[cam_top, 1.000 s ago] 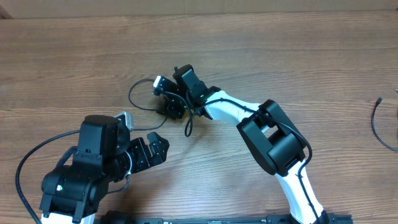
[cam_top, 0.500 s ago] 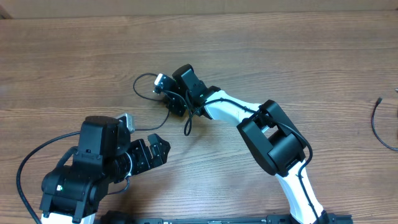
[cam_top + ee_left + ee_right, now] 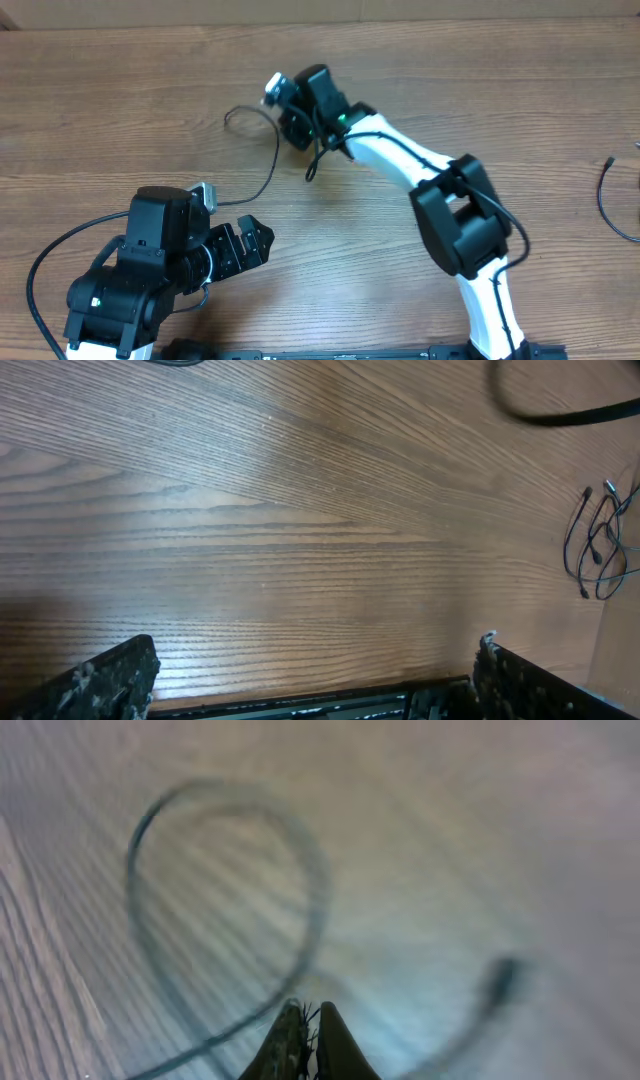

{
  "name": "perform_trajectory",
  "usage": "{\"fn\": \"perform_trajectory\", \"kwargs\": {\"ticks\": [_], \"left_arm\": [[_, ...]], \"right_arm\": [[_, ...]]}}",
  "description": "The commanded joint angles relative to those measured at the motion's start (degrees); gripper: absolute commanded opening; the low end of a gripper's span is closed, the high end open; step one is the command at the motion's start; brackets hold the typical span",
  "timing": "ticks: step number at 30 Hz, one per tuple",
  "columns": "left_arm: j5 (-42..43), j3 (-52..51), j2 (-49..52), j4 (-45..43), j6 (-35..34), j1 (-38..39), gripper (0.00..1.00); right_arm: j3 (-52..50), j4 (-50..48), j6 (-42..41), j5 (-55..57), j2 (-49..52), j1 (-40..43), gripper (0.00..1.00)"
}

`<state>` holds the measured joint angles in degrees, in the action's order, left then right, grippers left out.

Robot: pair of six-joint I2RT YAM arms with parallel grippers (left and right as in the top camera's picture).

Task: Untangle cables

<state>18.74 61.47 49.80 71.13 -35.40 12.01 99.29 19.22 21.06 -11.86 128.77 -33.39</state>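
Observation:
A thin black cable (image 3: 275, 150) curves across the wood table from a small loop at the upper left down toward my left arm. My right gripper (image 3: 296, 125) is shut on it near that loop. In the right wrist view the fingertips (image 3: 306, 1020) are pressed together and the cable (image 3: 135, 870) shows as a blurred loop beyond them. My left gripper (image 3: 252, 242) hangs open well above bare wood, nothing between its fingers (image 3: 110, 675). More thin cables (image 3: 598, 545) lie bunched at the far right.
At the table's right edge lies a separate thin cable (image 3: 603, 195). A thicker black lead (image 3: 40, 270) trails from the left arm at the front left. A blurred dark arc (image 3: 560, 412) crosses the top of the left wrist view.
My right gripper has shut on the cable and moved toward the far side, dragging the loop up and stretching the strand. The left arm has not moved.

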Motion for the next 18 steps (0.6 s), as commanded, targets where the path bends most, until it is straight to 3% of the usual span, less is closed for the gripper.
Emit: {"fn": "perform_trajectory", "kwargs": {"ticks": [1,8,10,12,15,17,18], "left_arm": [[0.59,-0.24,0.02,0.09,2.38,0.02,1.00],[0.22,-0.24,0.02,0.17,4.15,0.02,1.00],[0.26,-0.24,0.02,0.13,4.15,0.02,1.00],[0.33,-0.24,0.02,0.13,4.15,0.02,1.00],[0.37,-0.24,0.02,-0.07,4.11,0.02,1.00],[0.39,-0.24,0.02,-0.09,4.09,0.02,1.00],[0.39,-0.24,0.02,-0.11,4.07,0.02,1.00]], "right_arm": [[2.27,1.01,-0.33,0.50,-6.34,1.14,0.04],[2.27,4.59,-2.75,0.24,-9.57,2.67,0.04],[2.25,6.84,-2.86,0.22,-9.55,2.67,0.38],[2.16,8.61,-2.91,0.20,-9.16,2.56,0.55],[1.18,9.01,-6.69,0.24,-9.07,2.38,0.60],[0.72,8.85,-11.30,0.28,-9.05,2.21,0.75],[0.33,8.28,-13.00,0.44,-9.05,2.21,0.76]]}}
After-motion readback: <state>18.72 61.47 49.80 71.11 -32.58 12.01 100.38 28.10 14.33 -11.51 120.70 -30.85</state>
